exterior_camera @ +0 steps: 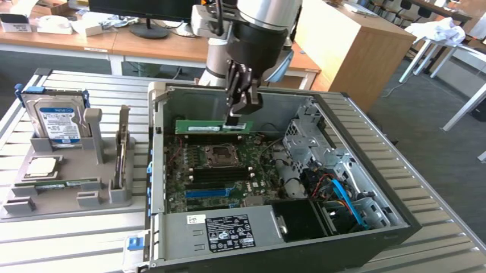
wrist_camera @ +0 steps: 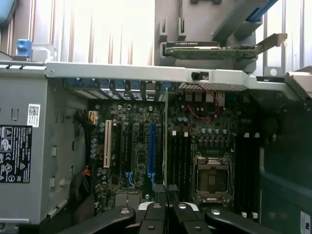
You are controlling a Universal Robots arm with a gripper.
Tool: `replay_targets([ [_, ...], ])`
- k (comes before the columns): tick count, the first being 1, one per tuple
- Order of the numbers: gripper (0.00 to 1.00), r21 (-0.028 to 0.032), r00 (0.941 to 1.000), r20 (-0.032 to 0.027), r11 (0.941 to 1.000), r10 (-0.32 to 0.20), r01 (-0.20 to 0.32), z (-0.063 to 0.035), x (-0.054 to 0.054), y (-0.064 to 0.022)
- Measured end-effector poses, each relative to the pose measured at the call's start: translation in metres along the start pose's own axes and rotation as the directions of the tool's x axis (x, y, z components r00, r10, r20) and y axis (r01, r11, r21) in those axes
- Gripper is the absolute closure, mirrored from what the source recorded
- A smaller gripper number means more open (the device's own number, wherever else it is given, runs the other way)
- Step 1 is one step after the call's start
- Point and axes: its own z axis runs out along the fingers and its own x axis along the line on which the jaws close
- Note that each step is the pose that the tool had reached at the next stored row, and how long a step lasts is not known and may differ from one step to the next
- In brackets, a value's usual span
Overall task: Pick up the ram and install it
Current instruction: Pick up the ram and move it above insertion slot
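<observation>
We judge the installing step to be in hand: the ram is lifted and carried, not yet seated. The jaws are nearly shut, pinching the stick by its top edge so it hangs on edge beneath them, inside the open computer case. Straight below the jaws lies the motherboard, with the dark memory slots beside the processor socket. Seen edge-on from the wrist, the stick runs along those slots. Whether its lower edge touches one, we cannot tell. Seating it calls for the stick to sit square over one slot and be pressed straight down, evenly.

The case rests on a slatted metal tabletop. Well off to one side of the jaws a grey holder carries a hard drive. Beyond are wooden desks and grey floor.
</observation>
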Motion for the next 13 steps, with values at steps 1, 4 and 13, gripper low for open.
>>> replay_targets([
  [1,0.89,-0.0001,1.0,0.0,1.0,0.0,0.0,-0.0001,0.0,-0.0021],
  [4,0.89,-0.0006,1.0,0.0,1.0,0.0,0.0,-0.0004,0.0,-0.0082],
  [13,0.89,-0.0016,1.0,0.0001,1.0,0.0,0.0,-0.0012,0.001,-0.0237],
])
